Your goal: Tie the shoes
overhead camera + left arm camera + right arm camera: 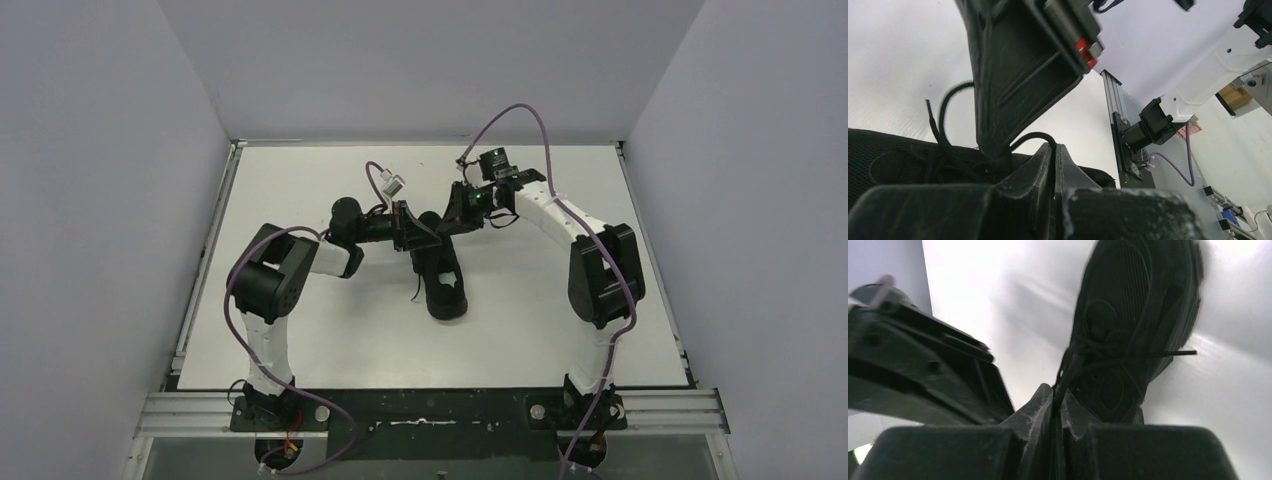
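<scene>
The black sneaker lies in the middle of the white table, toe toward the far edge. It also shows in the right wrist view and low in the left wrist view. My left gripper is shut on a thin black lace that arches up into its tips. My right gripper is shut on another lace strand running down to the shoe's eyelets; its tips hang above the tongue. The two grippers are close together over the shoe's laced front. A free lace end sticks out sideways.
The right gripper's body fills the upper left wrist view; the left gripper's body fills the left of the right wrist view. Grey walls enclose the table on three sides. Purple cables loop above the right arm.
</scene>
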`<state>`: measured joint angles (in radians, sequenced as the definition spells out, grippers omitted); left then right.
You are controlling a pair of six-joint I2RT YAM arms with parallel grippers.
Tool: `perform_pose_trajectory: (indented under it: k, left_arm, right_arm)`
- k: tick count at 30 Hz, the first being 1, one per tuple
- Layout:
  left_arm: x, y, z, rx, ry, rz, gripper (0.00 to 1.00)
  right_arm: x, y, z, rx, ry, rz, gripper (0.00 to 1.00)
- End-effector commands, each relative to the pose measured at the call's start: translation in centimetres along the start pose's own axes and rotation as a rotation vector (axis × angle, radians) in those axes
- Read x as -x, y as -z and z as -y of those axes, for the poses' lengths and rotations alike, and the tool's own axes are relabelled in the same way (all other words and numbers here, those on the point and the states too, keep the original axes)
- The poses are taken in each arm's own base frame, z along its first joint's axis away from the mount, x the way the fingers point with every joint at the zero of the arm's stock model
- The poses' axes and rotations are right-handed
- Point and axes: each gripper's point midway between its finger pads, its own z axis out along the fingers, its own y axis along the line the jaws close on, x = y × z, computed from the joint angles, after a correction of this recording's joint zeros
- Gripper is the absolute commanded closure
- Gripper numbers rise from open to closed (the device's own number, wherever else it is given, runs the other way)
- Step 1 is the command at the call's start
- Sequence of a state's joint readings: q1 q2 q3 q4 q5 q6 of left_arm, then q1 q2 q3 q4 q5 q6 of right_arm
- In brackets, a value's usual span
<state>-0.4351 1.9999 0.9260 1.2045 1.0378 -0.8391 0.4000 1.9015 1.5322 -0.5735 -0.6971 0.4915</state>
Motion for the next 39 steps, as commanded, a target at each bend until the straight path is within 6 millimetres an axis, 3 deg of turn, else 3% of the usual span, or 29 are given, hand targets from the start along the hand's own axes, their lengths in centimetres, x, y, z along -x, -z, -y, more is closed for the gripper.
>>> perform_pose_trajectory:
  k: [1,7,13,23,31,39]
  left_arm:
    - [2.8,-0.2,2.4,-0.078,-0.13,0.064,1.0]
    - [2.9,-0.2,2.5,-0.08,-0.126,0.069,1.0]
    - [2.8,-0.3,1.8,-0.051,-0.108,0.055,1.0]
    - [2.8,0.1,-0.6,0.045,-0.049,0.042,1.0]
    - [1.7,-0.1,-2.4,0.085,0.015,0.01,1.0]
    - [-0.1,0.1,-4.3,0.146,0.105,-0.021,1.0]
  right_arm:
    - [-2.1,0.9,-0.5,0.064,-0.123,-0.107,1.0]
    - [-3.3,0.2,0.0,0.12,-0.159,-0.192,1.0]
    - [-2.9,-0.1,-1.9,0.261,-0.165,-0.206,1.0]
    - [-4.3,0.4,-2.5,0.364,-0.102,-0.244,1.0]
    - [-4.4,-0.5,-2.1,0.375,-0.132,-0.238,1.0]
    - [-3.4,-1.0,-1.2,0.294,-0.154,-0.184,0.89]
